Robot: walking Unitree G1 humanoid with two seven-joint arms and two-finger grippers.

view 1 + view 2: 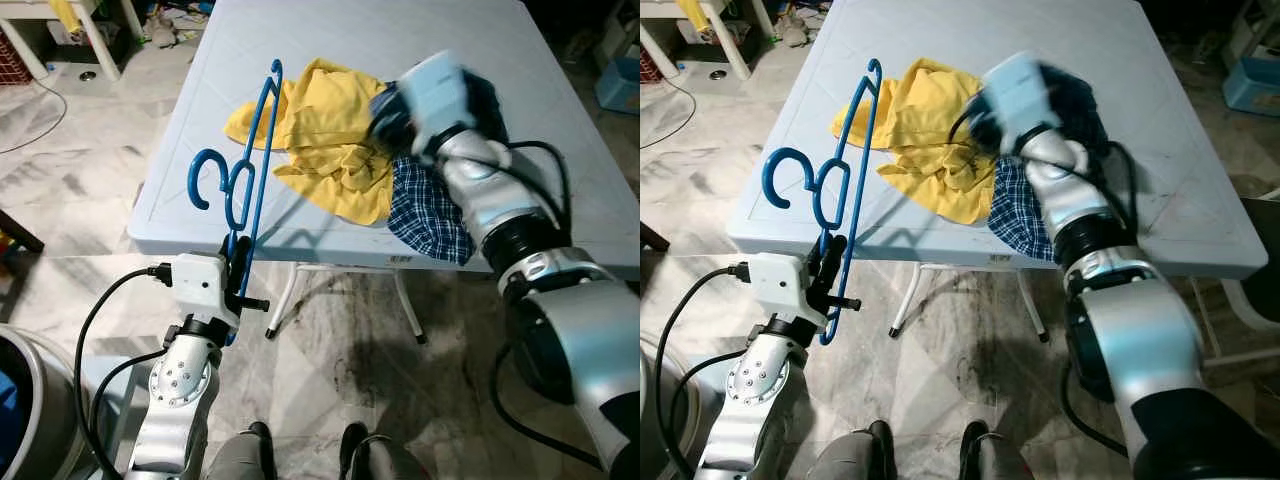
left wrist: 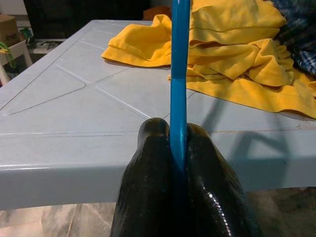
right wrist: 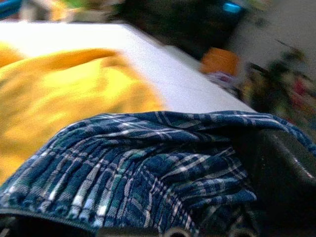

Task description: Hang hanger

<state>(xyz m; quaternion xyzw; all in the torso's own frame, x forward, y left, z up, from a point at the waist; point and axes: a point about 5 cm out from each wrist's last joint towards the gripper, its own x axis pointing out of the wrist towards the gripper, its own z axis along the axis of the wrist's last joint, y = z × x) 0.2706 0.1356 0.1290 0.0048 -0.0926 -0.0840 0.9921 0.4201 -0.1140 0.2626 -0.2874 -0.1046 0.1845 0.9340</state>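
Left wrist view has the left gripper [image 2: 178,148] clamped on the blue hanger [image 1: 250,170], held upright just off the table [image 1: 200,130] edge, hook away from the yellow shirt [image 1: 335,150]. The right gripper [image 3: 207,217] seems to hold the plaid cloth [image 1: 430,210] beside the shirt, but its fingers cannot be told. To do this well, keep the hanger steady and level while the garment is brought to it.

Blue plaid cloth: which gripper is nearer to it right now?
Right. The right gripper is in the blue plaid cloth on the table; the left gripper is off the table's near edge, clamping the blue hanger.
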